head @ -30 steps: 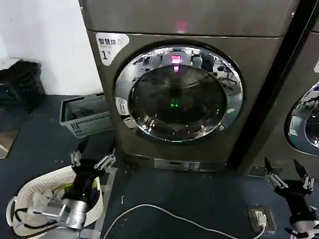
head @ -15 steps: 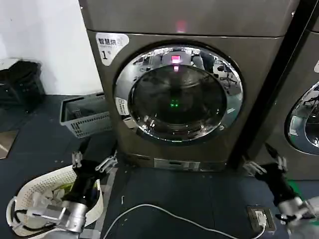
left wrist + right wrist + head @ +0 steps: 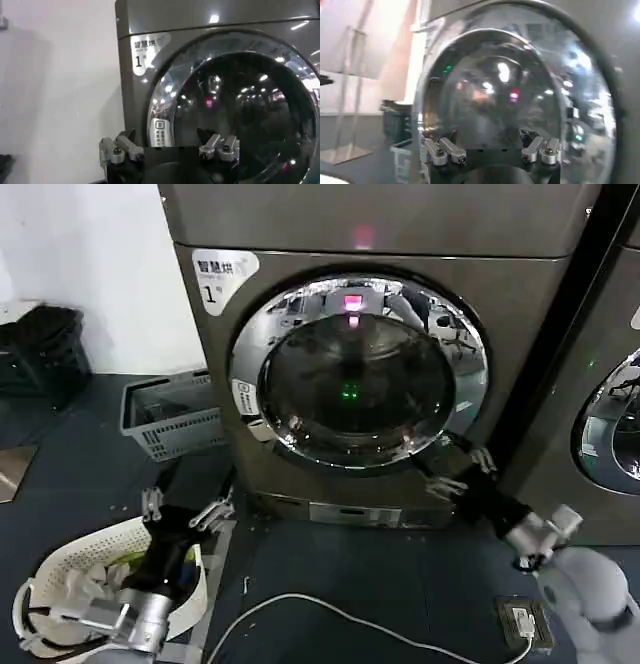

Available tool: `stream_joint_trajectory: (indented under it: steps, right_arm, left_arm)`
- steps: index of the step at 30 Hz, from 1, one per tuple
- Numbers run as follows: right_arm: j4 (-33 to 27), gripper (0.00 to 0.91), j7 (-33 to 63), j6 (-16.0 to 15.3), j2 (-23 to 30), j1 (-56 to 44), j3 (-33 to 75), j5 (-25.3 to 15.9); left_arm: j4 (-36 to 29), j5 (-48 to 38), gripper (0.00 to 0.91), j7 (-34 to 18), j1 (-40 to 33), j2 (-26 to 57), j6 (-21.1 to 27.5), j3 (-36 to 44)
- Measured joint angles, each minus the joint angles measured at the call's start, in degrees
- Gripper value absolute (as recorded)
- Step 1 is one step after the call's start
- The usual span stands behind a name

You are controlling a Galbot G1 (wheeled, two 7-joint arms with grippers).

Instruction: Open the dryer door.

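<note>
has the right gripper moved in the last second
Yes. The right gripper, fingers open, has swung up and toward the robot's left, from beside the neighbouring machine to the lower right chrome rim of the dryer door. The left gripper waits low.

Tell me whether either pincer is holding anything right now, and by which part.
Nothing is held. The right pincer is open by the dryer door rim; the left pincer is open, low.

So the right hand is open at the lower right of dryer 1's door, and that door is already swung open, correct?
Not quite. The right hand is open at the lower right of the dryer door, but the door is shut, flush against the dryer; the head view shows this.
</note>
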Motion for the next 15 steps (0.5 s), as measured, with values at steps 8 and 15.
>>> stream_joint_trajectory:
  steps: [8, 15]
  right_arm:
    - [-5.99, 0.907, 0.45, 0.20, 1.30, 11.07, -10.28, 0.07]
    - [-9.88, 0.907, 1.03, 0.34, 3.53, 19.22, -17.67, 0.16]
  left_arm:
    - [-0.39, 0.39, 0.907, 0.55, 0.69, -0.41, -0.32, -0.48]
    - [-0.53, 1.29, 0.907, 0.95, 1.63, -1.36, -0.99, -0.33]
